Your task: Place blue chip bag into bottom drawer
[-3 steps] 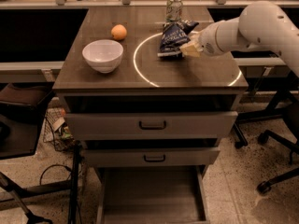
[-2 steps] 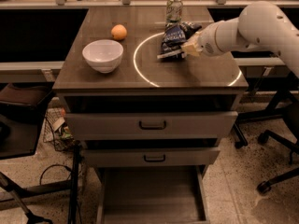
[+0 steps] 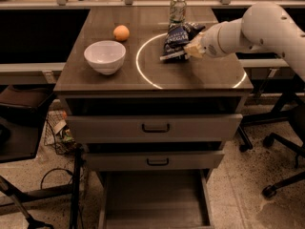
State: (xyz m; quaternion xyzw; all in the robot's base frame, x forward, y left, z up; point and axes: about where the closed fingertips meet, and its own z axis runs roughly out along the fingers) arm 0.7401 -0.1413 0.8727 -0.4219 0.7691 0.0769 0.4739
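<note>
The blue chip bag lies crinkled on the brown countertop, inside the white ring, just in front of the soda can. My gripper reaches in from the right on the white arm and sits against the bag's right side, at its lower edge. The bottom drawer is pulled out below the two upper drawers, its flat grey floor bare.
A green-and-silver soda can stands right behind the bag. A white bowl and an orange sit on the left of the counter. Office chair bases stand to the right; a dark chair and cables are at left.
My gripper has edged slightly left into the bag's right side; the bag has barely shifted. Nothing else moved.
</note>
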